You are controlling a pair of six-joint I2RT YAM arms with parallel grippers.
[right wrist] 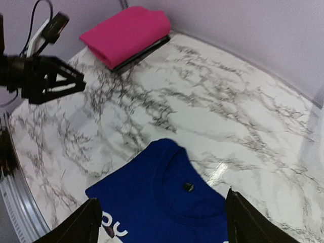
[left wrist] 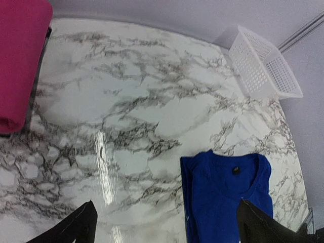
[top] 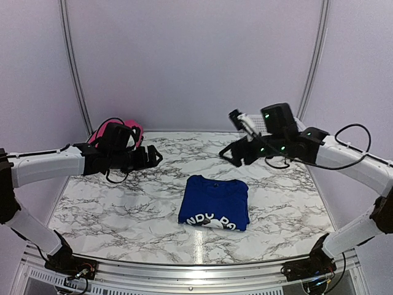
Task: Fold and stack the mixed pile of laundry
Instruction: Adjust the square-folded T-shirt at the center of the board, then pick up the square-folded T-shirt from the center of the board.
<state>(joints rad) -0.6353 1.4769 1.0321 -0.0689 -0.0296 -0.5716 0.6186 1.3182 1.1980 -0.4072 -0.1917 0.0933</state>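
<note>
Hovering above and to the far left of the blue shirt (top: 215,201), the left gripper (top: 155,155) gaped wide, empty. The right gripper (top: 228,157), less widely spread and empty, hung above the shirt's far edge. Shirt lay folded, touching neither. Pink garment (right wrist: 126,33) sat folded well beyond the shirt, far left.

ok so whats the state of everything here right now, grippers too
pink garment: folded, lying on the dark tray
blue shirt: folded, lying flat, apart from the pink one, not stacked
white basket: upright, nothing seen inside
left gripper: open, holding nothing
right gripper: open, holding nothing
</note>
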